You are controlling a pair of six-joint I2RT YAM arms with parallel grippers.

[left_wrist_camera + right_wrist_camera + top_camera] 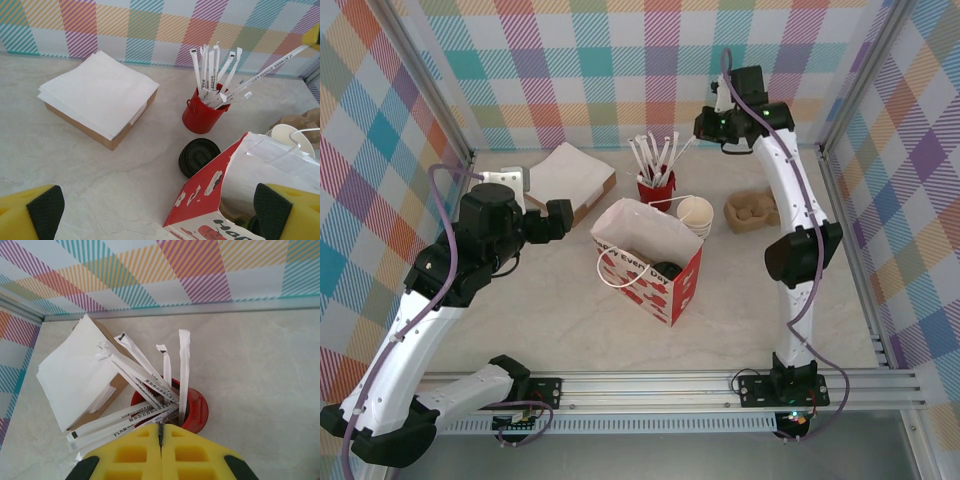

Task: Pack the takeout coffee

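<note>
A pale marbled table (570, 330) lies inside walls of pastel plaid. In the middle stands a red-and-white paper bag (665, 290), its mouth open to the top camera. Down inside it sits the coffee cup (667, 270). Its round black lid faces up, and the bag wall hides its sides. From the left wrist, a second black lid (199, 156) shows on the table just outside the bag's far corner, between the bag and the red cup (201, 116). I cannot tell what is under it.

The left arm bends in from the left, its wrist beside the bag and facing the back wall. The left gripper (159, 205) has its jaws spread wide and holds nothing. One pad is over bare table and the other is at the bag's open edge.

The right arm reaches far back and tips down over the red cup. The fingers of the right gripper (161, 437) are pressed together well above the rim, near the white wrapped sticks (184, 370). I cannot tell whether a stick is pinched between them.

A stack of napkins (568, 175) lies on a brown box at the back left. An open white cup (696, 212) stands just behind the bag, with a brown pulp carrier (752, 212) to its right. The bag's wall stands between the left gripper and that open cup.
</note>
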